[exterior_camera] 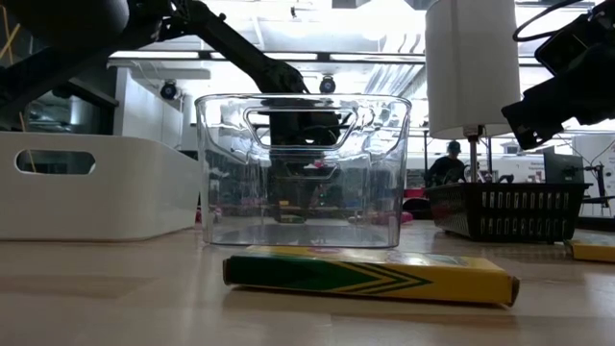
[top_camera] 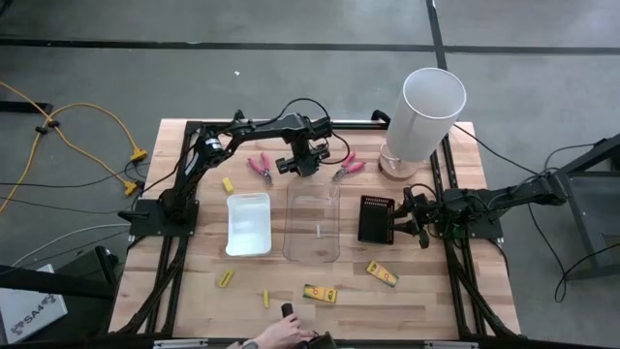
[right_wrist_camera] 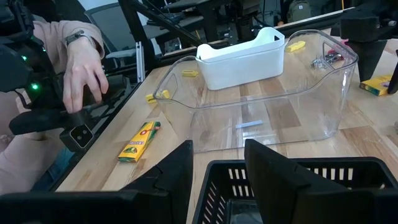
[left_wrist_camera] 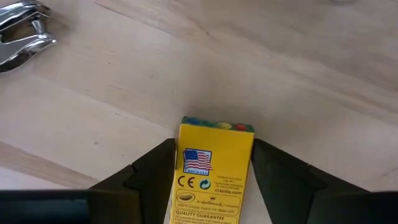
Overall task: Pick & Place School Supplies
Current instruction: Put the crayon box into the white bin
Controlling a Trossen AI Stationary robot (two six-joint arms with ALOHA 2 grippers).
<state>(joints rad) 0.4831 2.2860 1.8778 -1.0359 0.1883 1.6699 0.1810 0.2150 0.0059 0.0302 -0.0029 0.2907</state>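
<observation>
My left gripper [top_camera: 302, 163] is over the table's far middle, between two pink-handled pliers [top_camera: 260, 168] [top_camera: 349, 167]. It is closing on a yellow crayon box [left_wrist_camera: 214, 168], which also shows in the right wrist view [right_wrist_camera: 377, 86]. My right gripper [right_wrist_camera: 219, 171] is open at the right end of a black slotted basket [top_camera: 376, 218]. Both fingers are above the basket's right edge. More yellow boxes [top_camera: 320, 292] [top_camera: 382, 273] and yellow sticks [top_camera: 226, 279] [top_camera: 265, 298] [top_camera: 228, 184] lie flat on the table. My left gripper has the yellow crayon box between its two fingers [left_wrist_camera: 155, 168], one on each long side. The fingers run along the box and come from above. The box's end flap [left_wrist_camera: 217, 126] sticks out past the fingertips toward the table. The box rests on the wood.
A clear tray [top_camera: 312, 223] and a white tray [top_camera: 249, 223] stand side by side mid-table. A tall white cylinder [top_camera: 426, 116] stands at the far right corner. A person's hand [top_camera: 281, 334] holds a dark device at the near edge and also shows in the right wrist view [right_wrist_camera: 81, 74].
</observation>
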